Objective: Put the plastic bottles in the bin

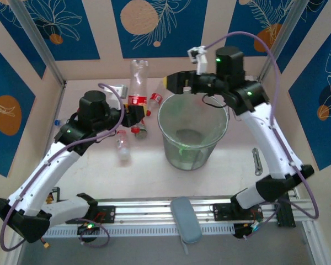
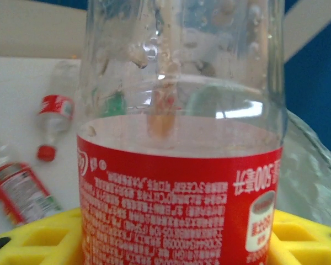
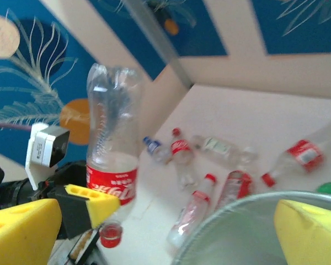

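Just left of the bin (image 1: pixel 182 150), the left gripper (image 1: pixel 133 114) is holding an upside-down red-labelled bottle (image 1: pixel 137 83) by its lower body, with its jaws about half closed around the label. To do this carry well, I judge the arm should be lifting until the bottle's cap is clearing the bin's rim, then travelling rightward over the bin's mouth before letting go. Above the bin's far rim the right gripper (image 1: pixel 176 83) is hanging wide open and empty, so that side of the mouth is looking crowded. The bin's left and near rim is offering freer passage. Left of the bin, several other bottles (image 1: pixel 123 146) are lying on the table (image 1: pixel 237 165), apart from the bin's wall and low beneath the likely path.
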Available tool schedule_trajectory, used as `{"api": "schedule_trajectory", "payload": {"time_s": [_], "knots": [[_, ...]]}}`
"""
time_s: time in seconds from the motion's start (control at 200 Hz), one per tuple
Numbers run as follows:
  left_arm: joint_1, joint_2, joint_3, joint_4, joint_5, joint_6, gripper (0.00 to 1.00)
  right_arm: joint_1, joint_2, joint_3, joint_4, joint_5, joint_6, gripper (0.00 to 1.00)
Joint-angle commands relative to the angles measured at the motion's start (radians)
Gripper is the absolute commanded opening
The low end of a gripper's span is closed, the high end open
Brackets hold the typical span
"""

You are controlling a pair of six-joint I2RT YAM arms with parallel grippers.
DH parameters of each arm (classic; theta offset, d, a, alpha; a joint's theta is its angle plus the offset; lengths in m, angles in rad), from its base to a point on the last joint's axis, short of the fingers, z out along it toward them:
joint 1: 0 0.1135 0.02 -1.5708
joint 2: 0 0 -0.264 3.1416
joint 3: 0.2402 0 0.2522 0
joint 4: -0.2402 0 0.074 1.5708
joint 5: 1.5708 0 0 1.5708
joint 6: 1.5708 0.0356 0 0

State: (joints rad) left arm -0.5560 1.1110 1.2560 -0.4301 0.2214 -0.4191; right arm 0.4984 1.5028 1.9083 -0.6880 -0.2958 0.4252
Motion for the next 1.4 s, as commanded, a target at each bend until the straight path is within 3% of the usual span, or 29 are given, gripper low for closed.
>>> {"api": "schedule_trajectory", "payload": {"time_s": [0.0, 0.31, 0.71, 0.765, 0.915, 1.01, 1.25, 1.396], "knots": [[-0.038, 0.020, 0.025, 0.046, 0.039, 0.059, 0.26, 0.041, 0.058, 0.068, 0.030, -0.061, 0.010, 0.99], [-0.076, 0.041, 0.030, 0.064, 0.061, 0.074, 0.23, 0.080, 0.215, 0.164, 0.050, -0.081, 0.019, 0.95], [-0.076, 0.052, 0.025, 0.088, 0.062, 0.054, 0.25, 0.078, 0.208, 0.151, 0.065, -0.051, 0.022, 0.59], [-0.077, 0.051, 0.026, 0.090, 0.059, 0.055, 0.34, 0.078, 0.204, 0.149, 0.075, -0.048, 0.021, 0.59], [-0.077, 0.029, 0.026, 0.107, 0.051, 0.058, 0.85, 0.066, 0.198, 0.156, 0.117, -0.053, 0.021, 0.55], [-0.076, 0.013, 0.046, 0.052, -0.018, 0.063, 0.99, 0.042, 0.201, 0.201, 0.136, -0.054, 0.020, 0.54], [-0.076, -0.032, 0.025, 0.033, -0.066, 0.053, 1.00, -0.053, 0.176, 0.304, 0.159, -0.003, 0.006, 0.53], [-0.077, 0.015, 0.035, 0.038, -0.076, 0.042, 0.97, -0.139, 0.129, 0.305, 0.152, -0.005, -0.001, 0.53]]}}
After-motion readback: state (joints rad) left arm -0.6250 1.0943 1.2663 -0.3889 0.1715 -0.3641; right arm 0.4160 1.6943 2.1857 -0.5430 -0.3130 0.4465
